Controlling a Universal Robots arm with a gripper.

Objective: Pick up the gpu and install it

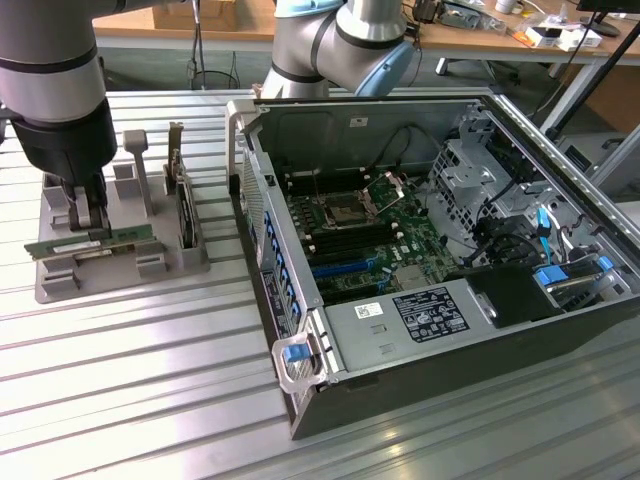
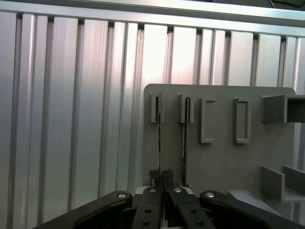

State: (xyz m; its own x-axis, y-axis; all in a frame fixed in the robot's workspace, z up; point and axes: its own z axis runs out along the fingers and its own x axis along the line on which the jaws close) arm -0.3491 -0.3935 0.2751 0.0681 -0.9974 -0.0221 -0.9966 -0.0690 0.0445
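Black fingers (image 2: 169,181) tight on thin green gpu (image 1: 130,236) — edge-on in slotted grey holder (image 2: 224,167)

Ribbed metal table (image 1: 150,380) bears gray rack (image 1: 60,288), computer case (image 1: 400,400).

Robotics lab or workshop, as I view it from my remote station: a ribbed aluminium surface (image 1: 120,380) carries an opened computer case (image 1: 450,390) and a grey parts holder (image 1: 50,290). An industrial robot arm (image 1: 340,40) stands behind. Wooden workbenches (image 1: 470,38) strewn with cables line the background.
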